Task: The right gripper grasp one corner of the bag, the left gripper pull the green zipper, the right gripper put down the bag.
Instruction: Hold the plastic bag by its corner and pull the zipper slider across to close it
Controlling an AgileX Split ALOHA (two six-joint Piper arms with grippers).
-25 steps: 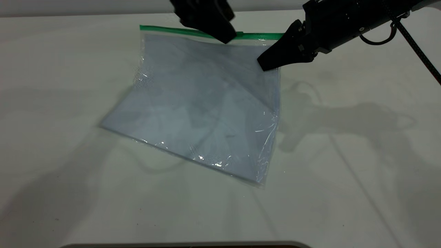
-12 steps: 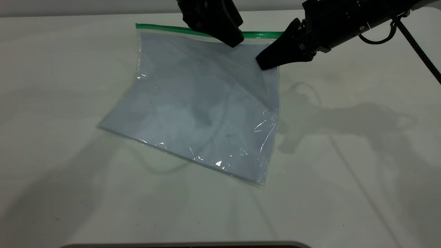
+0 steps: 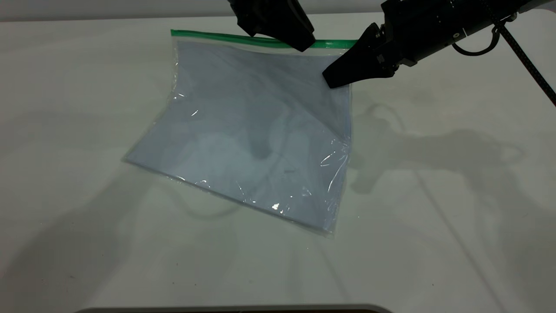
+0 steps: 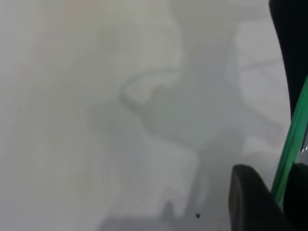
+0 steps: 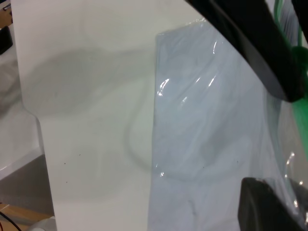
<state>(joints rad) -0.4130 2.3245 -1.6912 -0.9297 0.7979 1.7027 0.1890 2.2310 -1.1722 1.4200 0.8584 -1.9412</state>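
Observation:
The bag (image 3: pixel 260 130) is a clear pouch with pale grey-blue sheets inside. Its far edge is lifted and its near edge rests on the table. The green zipper (image 3: pixel 217 37) runs along the lifted far edge. My right gripper (image 3: pixel 332 80) is shut on the bag's far right corner, just below the zipper. In the right wrist view the bag (image 5: pixel 207 144) passes between its fingers (image 5: pixel 269 207). My left gripper (image 3: pixel 302 43) is closing on the green zipper towards its right end. In the left wrist view the zipper (image 4: pixel 291 149) runs between its fingers (image 4: pixel 250 197). The slider tab is hidden.
The white table (image 3: pixel 434 217) carries only the bag. Its near edge (image 3: pixel 234 308) shows at the bottom of the exterior view. The right arm's black cable (image 3: pixel 527 65) trails at the far right. The table's stepped edge (image 5: pixel 33 115) shows in the right wrist view.
My left gripper has slid to the right along the green zipper, closer to the right gripper. The bag's far left corner shifted slightly left and its sheet smoothed. The right gripper has held still.

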